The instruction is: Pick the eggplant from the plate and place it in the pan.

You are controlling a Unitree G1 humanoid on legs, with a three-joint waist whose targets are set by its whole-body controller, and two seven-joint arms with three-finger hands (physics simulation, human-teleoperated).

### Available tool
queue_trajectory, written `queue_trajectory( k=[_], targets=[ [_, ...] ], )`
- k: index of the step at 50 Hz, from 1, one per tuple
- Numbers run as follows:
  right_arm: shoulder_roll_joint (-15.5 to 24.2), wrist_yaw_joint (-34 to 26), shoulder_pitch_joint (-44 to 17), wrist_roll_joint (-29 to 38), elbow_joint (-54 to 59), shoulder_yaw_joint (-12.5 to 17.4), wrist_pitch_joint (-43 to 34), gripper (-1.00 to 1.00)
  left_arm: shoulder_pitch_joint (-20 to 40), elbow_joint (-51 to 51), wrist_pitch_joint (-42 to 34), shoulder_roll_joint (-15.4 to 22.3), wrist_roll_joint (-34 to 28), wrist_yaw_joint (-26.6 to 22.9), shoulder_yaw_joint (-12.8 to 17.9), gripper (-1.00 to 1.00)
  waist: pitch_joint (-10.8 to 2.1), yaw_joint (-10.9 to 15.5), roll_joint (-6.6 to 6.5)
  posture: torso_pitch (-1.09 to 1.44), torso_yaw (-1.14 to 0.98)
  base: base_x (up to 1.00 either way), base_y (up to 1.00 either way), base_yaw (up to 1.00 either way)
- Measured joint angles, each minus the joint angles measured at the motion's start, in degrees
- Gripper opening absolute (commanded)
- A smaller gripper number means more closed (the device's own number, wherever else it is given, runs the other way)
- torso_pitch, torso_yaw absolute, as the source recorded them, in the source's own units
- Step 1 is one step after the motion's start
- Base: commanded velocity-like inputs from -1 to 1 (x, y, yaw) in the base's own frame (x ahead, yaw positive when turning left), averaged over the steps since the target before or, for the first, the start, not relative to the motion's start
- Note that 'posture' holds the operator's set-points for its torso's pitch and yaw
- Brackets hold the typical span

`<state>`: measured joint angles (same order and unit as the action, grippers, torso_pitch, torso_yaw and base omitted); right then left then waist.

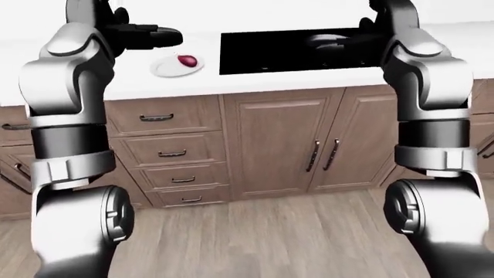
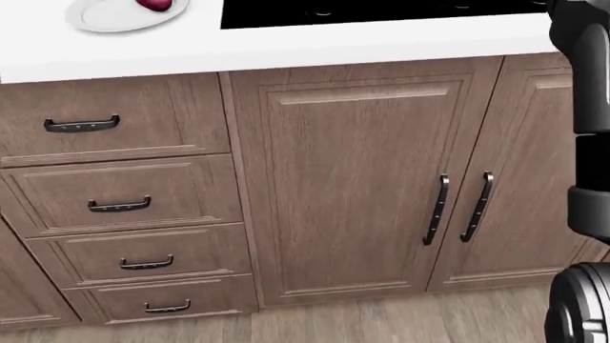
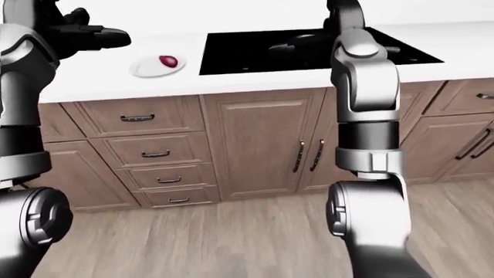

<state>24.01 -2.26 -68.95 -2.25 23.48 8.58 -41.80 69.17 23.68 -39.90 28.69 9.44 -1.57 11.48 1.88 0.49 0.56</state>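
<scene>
A purple eggplant point(image 1: 187, 60) lies on a white plate point(image 1: 166, 68) on the white counter, left of the black stove point(image 1: 270, 55). A dark pan point(image 1: 328, 41) sits on the stove, hard to make out against the black. My left hand point(image 1: 158, 36) hovers just up-left of the plate, fingers stretched out, open and empty. My right arm point(image 1: 428, 75) is raised at the right edge of the stove. Its hand is at the top of the view, reaching left over the stove, dark against the black. The head view shows only the plate's edge point(image 2: 105, 18) and the eggplant point(image 2: 155, 3) at its top.
Wooden drawers point(image 2: 114, 207) stand below the plate and double cabinet doors point(image 2: 381, 179) below the stove. The white counter edge point(image 2: 286, 50) runs across the view. Wood floor point(image 1: 255, 231) lies between me and the cabinets.
</scene>
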Motion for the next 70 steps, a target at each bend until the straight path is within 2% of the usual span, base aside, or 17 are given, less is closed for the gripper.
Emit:
queue_trajectory(
  k=[5, 12, 17, 23, 26, 28, 31, 34, 37, 39, 41, 46, 52, 61, 65, 67, 70],
  targets=[
    [0.9, 0.7, 0.0, 0.6, -0.4, 1.2, 0.6, 1.00, 1.2, 0.1, 1.7, -0.2, 0.5, -0.1, -0.4, 1.00, -0.67, -1.1, -1.52, 0.00, 0.00, 0.00, 0.14, 0.00],
    [0.3, 1.2, 0.2, 1.4, 0.1, 0.9, 0.8, 1.00, 0.6, -0.3, 1.7, 0.1, 1.2, -0.5, -0.5, 1.00, 0.05, -1.4, -4.66, 0.00, 0.00, 0.00, 0.14, 0.00],
    [-1.0, 0.4, 1.2, 0.8, 0.5, -0.5, 0.9, 1.00, -0.4, 1.6, 1.3, 0.5, 0.4, 0.2, 0.4, 1.00, 0.28, -0.8, -3.36, 0.00, 0.00, 0.00, 0.14, 0.00],
    [-0.6, 0.5, 0.5, 1.5, -0.2, 0.0, 1.2, 1.00, 0.6, 0.2, 0.9, 0.5, 0.6, 0.1, -0.1, 1.00, 0.12, -1.0, -0.53, 0.00, 0.00, 0.00, 0.20, 0.00],
    [-0.6, 0.3, 0.1, 1.5, -0.8, 0.1, 1.5, 1.00, 1.7, 0.1, 1.0, 0.8, 0.5, 0.0, -0.1, 1.00, 0.35, -0.7, 2.67, 0.00, 0.00, 0.00, 0.44, 0.00],
    [-0.3, 0.3, 0.8, 1.6, -1.0, 0.5, 1.4, 1.00, 1.3, -0.7, 1.2, 0.1, 0.5, -0.2, -0.5, 1.00, 0.55, -1.6, 2.47, 0.00, 0.00, 0.00, 0.45, 0.00],
    [-0.2, 0.5, 1.5, 1.9, 0.5, 0.9, 0.6, 1.00, 0.8, 0.8, 0.8, -0.5, 0.8, -0.7, -1.3, 1.00, -0.45, -1.6, 2.32, 0.00, 0.00, 0.00, 0.44, 0.00],
    [-0.4, 0.6, 1.8, 2.0, -0.3, 0.9, 0.7, 1.00, 0.4, 0.0, 0.8, -0.3, 0.6, -0.7, -1.0, 1.00, -0.21, -1.4, 0.88, 0.00, 0.00, 0.00, 0.44, 0.00],
    [-0.8, 0.8, 2.6, 2.0, -1.0, 0.8, 1.2, 1.00, 0.1, -0.7, 1.6, -0.2, 0.5, -0.7, -0.6, 1.00, 0.25, -1.6, -1.41, 0.00, 0.00, 0.00, 0.44, 0.00],
    [-0.7, 0.7, 2.3, 2.0, -0.9, 0.6, 0.7, 1.00, 0.2, -0.9, 1.4, -0.1, 0.6, -0.8, -0.6, 1.00, 0.48, -1.8, -3.41, 0.00, 0.00, 0.00, 0.44, 0.00],
    [-0.5, 0.7, 1.3, 2.5, 0.1, -0.1, 0.7, 1.00, 0.9, -0.5, 1.1, 0.3, 0.6, -0.7, -0.6, 1.00, -0.07, -1.5, -6.32, 0.00, 0.00, 0.00, 0.04, 0.00],
    [-1.6, -0.2, 2.0, 2.5, -0.2, -0.3, 0.8, 1.00, -0.4, -0.2, 1.4, 0.8, 0.0, -0.3, 0.4, 1.00, 1.62, -0.7, -3.95, 0.00, 0.00, 0.02, 0.00, 0.00],
    [-0.8, -1.0, 1.2, 2.6, -0.9, -0.4, 0.7, 1.00, 0.2, 1.3, -0.2, 0.7, 0.0, -0.3, -0.1, 1.00, 1.48, -0.2, -1.26, 0.00, 0.00, 0.35, 0.00, 0.00],
    [-1.3, -0.9, 1.8, 2.7, -2.0, -0.2, 2.5, 1.00, 0.2, -1.0, 1.7, 1.4, 0.1, -0.6, 0.8, 1.00, 1.29, 0.8, 0.98, 0.00, 0.00, 0.55, 0.00, 0.00],
    [-1.0, -1.0, 2.1, 2.7, -1.9, -0.1, 1.6, 1.00, 0.4, -0.3, 1.3, 1.0, 0.1, -0.5, 0.4, 1.00, 1.38, 0.6, 3.46, 0.00, 0.00, 0.56, 0.00, 0.00],
    [-0.9, -0.9, 3.4, 2.9, -2.1, 0.4, 1.5, 1.00, -0.8, -0.6, 1.2, 0.1, 0.4, -0.7, -0.3, 1.00, 2.03, 0.3, 2.77, 0.00, 0.00, 0.57, 0.00, 0.00],
    [-1.0, -0.7, 4.2, 3.4, -2.0, 0.5, 0.6, 1.00, -1.3, 0.1, 0.3, 0.1, 0.8, -1.2, -0.9, 1.00, 1.41, -0.1, 2.43, 0.00, 0.00, 0.57, 0.00, 0.00]
  ],
)
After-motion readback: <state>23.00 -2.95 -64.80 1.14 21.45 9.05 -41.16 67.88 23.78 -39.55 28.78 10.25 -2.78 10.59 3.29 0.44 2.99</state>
